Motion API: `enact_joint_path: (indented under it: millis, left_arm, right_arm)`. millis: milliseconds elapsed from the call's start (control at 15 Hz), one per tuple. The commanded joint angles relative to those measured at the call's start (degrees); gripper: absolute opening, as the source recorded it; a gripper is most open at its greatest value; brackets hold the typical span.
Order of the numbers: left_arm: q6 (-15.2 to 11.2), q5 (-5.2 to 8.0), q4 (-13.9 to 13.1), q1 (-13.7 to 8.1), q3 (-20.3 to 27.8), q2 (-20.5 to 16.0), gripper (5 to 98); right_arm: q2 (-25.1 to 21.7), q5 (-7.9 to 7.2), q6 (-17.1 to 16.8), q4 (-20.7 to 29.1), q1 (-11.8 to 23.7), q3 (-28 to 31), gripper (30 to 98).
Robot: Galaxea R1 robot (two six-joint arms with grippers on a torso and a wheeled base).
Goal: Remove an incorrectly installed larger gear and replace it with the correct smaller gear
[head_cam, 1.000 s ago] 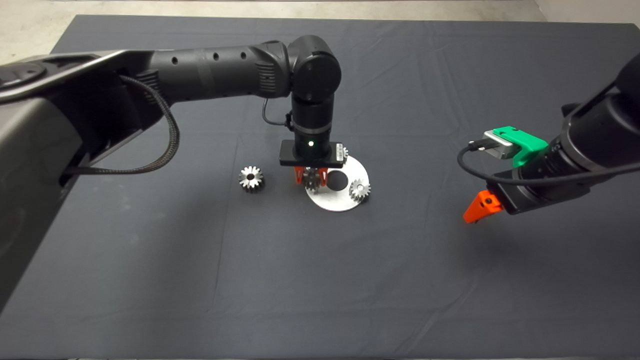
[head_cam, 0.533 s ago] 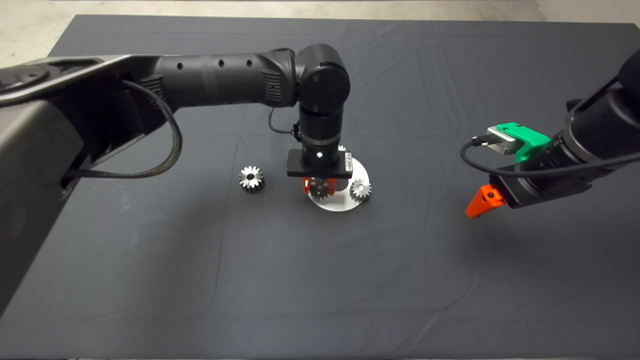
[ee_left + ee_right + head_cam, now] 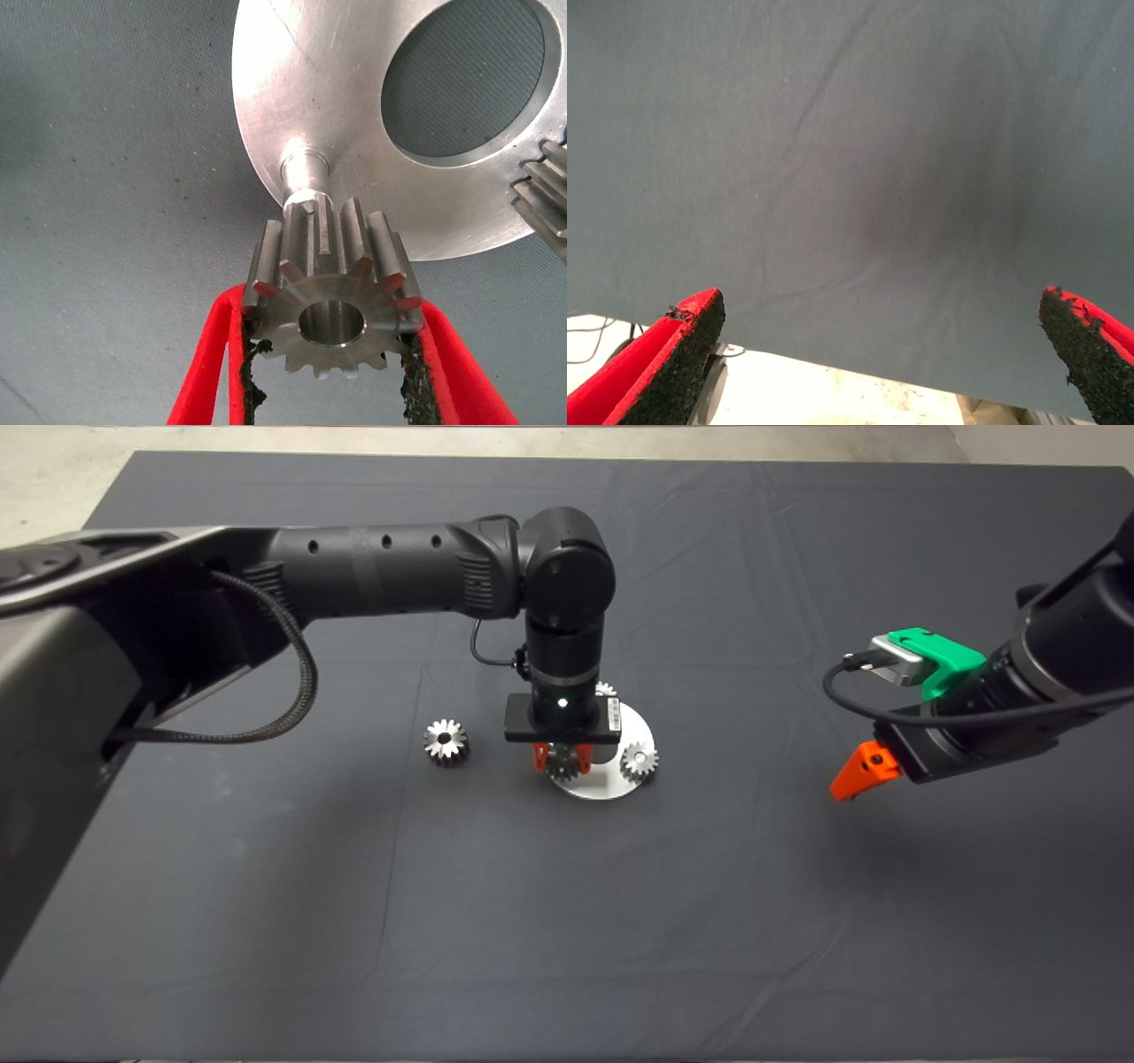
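The left end effector pinches the smaller gear between its red fingers, holding it at the tip of a short steel post that rises from a round metal plate. The plate has a wide circular hole, and another small gear sits on its rim, on the side away from the larger gear, which lies alone on the dark mat well apart from the plate. A third small gear peeks out at the plate's far edge. The right end effector hangs spread over bare mat, far from the plate. The wrinkled mat covers the surface; pale floor shows past its far edge.
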Motion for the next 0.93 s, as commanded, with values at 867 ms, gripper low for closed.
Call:
enact_joint_path:
  millis: [867]
  left_arm:
    - [4.5, 5.29, 3.8, -0.6, -6.1, -0.1, 29.4]
  right_arm:
    - [-1.0, -5.01, -0.2, 3.5, 1.6, 0.5, 94.0]
